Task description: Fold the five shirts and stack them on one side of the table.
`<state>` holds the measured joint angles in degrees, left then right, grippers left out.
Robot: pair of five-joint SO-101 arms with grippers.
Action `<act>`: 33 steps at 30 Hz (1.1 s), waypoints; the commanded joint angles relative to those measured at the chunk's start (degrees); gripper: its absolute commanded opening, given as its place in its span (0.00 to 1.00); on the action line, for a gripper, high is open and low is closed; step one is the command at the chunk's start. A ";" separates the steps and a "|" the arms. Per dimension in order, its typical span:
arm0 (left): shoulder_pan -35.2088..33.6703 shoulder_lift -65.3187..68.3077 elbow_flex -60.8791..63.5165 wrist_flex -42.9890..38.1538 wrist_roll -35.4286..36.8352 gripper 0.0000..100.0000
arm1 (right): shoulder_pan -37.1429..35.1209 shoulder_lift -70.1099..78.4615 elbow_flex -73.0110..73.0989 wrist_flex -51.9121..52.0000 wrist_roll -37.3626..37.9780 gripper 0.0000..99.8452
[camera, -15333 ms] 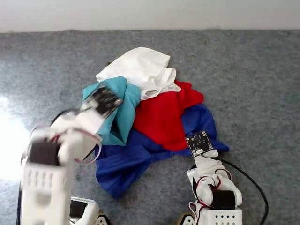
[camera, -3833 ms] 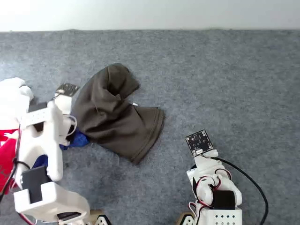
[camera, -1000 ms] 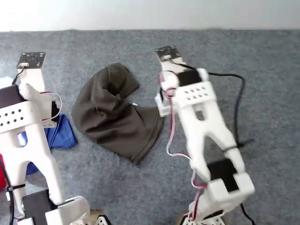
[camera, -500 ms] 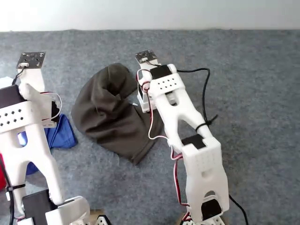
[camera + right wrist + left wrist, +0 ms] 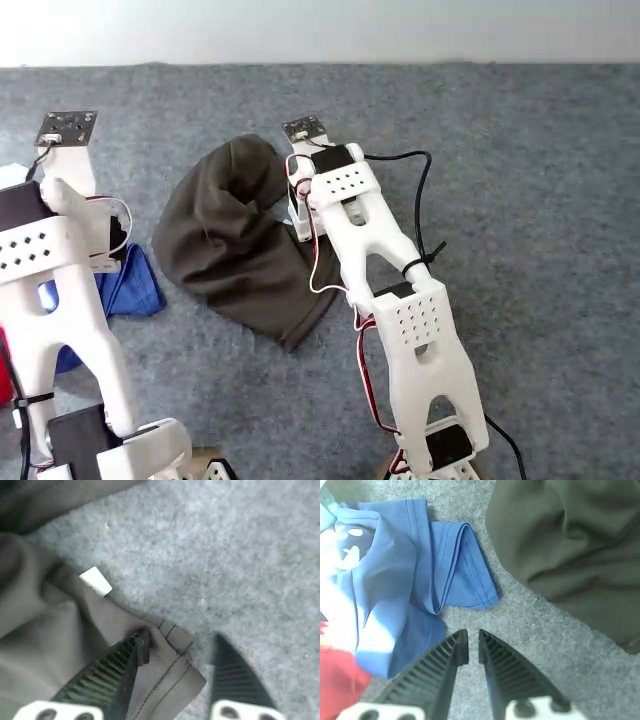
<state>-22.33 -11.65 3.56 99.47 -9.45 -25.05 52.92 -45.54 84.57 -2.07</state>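
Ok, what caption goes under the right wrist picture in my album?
Open right gripper at the hemmed corner of the dark shirt, near its white tag, on the grey table.

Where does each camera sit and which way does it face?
High view: fixed overhead, looking down on the brown shirt, left arm and right arm.
Left wrist view: on the left arm, looking past the shut left claw at the blue shirt.
Right wrist view: on the right arm, looking past the open right claw at the brown shirt's hem.
Shared: brown shirt in all three.
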 commanded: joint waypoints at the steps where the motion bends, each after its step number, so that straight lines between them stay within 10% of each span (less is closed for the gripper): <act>1: -0.18 -1.76 -0.13 0.97 0.09 0.06 | -0.22 -1.10 -1.93 0.84 -0.35 0.00; 33: 0.09 -1.76 -0.13 0.97 0.00 0.06 | 2.42 -6.99 -3.60 11.03 3.69 0.13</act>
<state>-22.33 -11.65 3.56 99.47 -9.45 -23.30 50.81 -47.30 94.51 0.75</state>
